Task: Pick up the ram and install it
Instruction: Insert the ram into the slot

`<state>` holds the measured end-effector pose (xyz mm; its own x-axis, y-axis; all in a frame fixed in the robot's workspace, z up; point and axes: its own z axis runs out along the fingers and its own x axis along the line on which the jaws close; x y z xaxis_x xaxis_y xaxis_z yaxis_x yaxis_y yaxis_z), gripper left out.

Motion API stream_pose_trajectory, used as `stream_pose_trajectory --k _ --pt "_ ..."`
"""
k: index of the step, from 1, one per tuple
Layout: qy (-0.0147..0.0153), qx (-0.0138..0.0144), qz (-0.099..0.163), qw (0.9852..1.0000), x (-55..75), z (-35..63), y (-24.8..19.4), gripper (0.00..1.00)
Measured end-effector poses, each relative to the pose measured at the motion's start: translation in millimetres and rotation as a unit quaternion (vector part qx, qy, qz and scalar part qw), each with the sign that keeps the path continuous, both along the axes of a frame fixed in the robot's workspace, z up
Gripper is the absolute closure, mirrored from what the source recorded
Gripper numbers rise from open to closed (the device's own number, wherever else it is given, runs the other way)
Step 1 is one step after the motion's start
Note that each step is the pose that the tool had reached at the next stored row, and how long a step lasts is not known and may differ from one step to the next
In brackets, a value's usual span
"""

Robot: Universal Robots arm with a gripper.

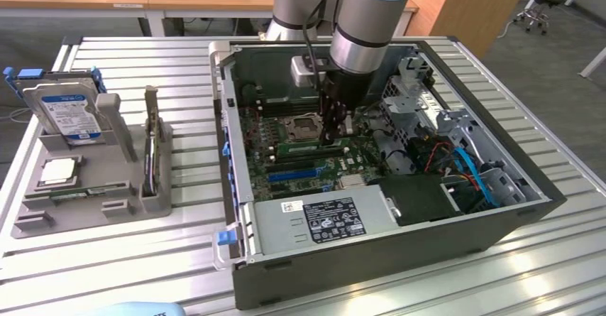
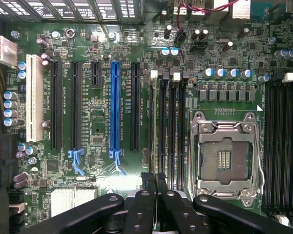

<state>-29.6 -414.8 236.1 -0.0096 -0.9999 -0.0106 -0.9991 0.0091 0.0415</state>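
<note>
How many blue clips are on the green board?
2. One clip at the end of the blue slot, the other at the end of a nearby black slot. Others may be hidden.

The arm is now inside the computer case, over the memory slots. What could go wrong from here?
1. The hand seems closed on the ram, over a memory slot. If the stick is tilted or off the slot, pressing down could jam it or crack it.
2. The empty CPU socket lies right beside these slots; a sideways slip could hit it.
</note>
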Motion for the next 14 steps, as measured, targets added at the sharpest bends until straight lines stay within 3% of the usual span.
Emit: stream_pose_trajectory --k 14 --pt "0.0000 0.0000 -0.001 1.0000 -0.1 -2.2 0.0 0.88"
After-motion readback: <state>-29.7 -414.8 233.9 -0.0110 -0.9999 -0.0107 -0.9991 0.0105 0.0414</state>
